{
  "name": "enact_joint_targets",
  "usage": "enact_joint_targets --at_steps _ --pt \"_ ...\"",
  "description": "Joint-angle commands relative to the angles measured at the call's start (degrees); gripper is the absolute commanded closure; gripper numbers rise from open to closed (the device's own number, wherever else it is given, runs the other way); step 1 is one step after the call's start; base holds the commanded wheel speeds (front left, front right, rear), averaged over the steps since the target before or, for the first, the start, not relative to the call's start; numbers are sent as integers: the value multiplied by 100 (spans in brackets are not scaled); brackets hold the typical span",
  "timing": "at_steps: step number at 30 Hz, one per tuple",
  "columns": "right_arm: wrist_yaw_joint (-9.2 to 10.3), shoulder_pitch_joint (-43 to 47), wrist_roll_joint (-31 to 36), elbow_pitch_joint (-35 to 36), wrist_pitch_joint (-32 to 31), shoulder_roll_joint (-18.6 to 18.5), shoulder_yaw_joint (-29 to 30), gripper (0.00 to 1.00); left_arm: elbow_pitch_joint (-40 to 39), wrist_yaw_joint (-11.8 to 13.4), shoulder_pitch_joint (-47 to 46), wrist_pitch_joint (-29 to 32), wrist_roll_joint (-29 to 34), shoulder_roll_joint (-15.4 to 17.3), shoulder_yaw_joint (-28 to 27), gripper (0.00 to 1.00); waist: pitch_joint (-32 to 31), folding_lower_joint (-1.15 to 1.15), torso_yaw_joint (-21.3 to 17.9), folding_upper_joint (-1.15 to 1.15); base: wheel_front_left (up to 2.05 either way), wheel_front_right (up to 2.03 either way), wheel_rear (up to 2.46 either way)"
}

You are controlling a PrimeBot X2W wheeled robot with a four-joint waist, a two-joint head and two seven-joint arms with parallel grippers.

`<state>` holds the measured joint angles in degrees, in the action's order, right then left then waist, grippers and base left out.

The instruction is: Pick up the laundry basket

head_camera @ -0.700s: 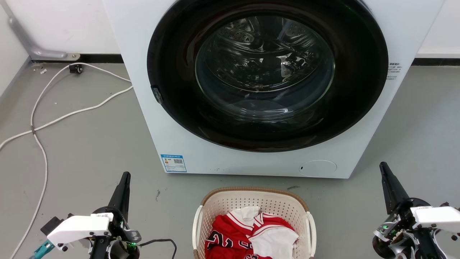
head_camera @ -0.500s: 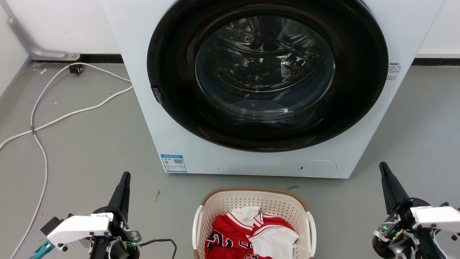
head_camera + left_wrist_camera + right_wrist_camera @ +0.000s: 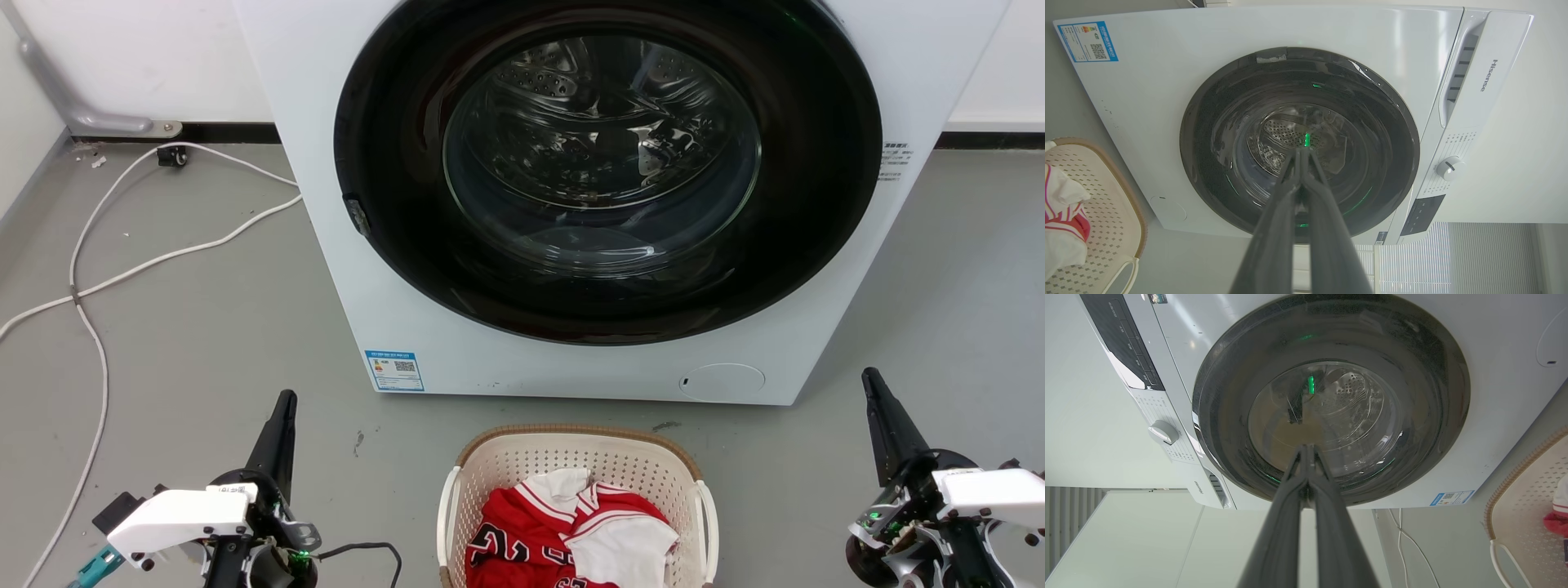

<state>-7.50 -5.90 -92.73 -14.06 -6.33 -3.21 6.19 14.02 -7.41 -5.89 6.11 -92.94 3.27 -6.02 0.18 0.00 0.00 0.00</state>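
The cream perforated laundry basket (image 3: 506,465) with a brown woven rim sits on the grey floor at the bottom centre of the head view, holding red and white clothes (image 3: 563,531). Its white side handles curve down both sides. My left gripper (image 3: 286,398) stands to the basket's left, fingers together and pointing up, apart from it. To the basket's right, my right gripper (image 3: 868,374) is likewise shut and empty. The basket (image 3: 1106,204) edges into the left wrist view beside the left gripper (image 3: 1302,152), and the basket (image 3: 1523,514) shows at the right wrist view's right beside the right gripper (image 3: 1306,447).
A white front-loading washing machine (image 3: 408,327) with a closed dark round door (image 3: 604,163) stands directly behind the basket. White cables (image 3: 98,286) trail over the floor at the left. Bare grey floor lies on both sides of the basket.
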Motion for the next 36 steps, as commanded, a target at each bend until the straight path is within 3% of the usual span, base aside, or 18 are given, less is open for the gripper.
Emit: enact_joint_targets --at_steps 1,10,11,12,13,29,36 --pt "2 -63 20 -7 -14 19 10 100 8 -27 -53 14 19 -3 -19 100 0 0 0 0 0 0 0" --pt "2 -64 26 -7 -20 22 14 100 8 -28 -54 24 29 -10 -26 100 0 0 0 0 0 0 0" --pt "0 0 3 1 1 2 5 0 0 0 0 0 3 -3 -9 0 0 0 0 0 0 0 0" --pt "0 26 2 -32 4 4 1 100 38 2 22 -5 1 -10 -2 100 0 0 0 0 0 0 0" --pt "0 67 3 -78 6 9 -4 0 83 8 66 -7 1 -19 7 0 0 0 0 0 0 0 0" --pt "0 267 228 123 406 17 -106 0 -112 5 256 -403 228 -32 138 0 10 0 -6 0 0 0 0" --pt "0 287 865 126 581 19 -15 0 -80 6 288 -575 710 -32 -112 0 17 0 -6 0 0 0 0"
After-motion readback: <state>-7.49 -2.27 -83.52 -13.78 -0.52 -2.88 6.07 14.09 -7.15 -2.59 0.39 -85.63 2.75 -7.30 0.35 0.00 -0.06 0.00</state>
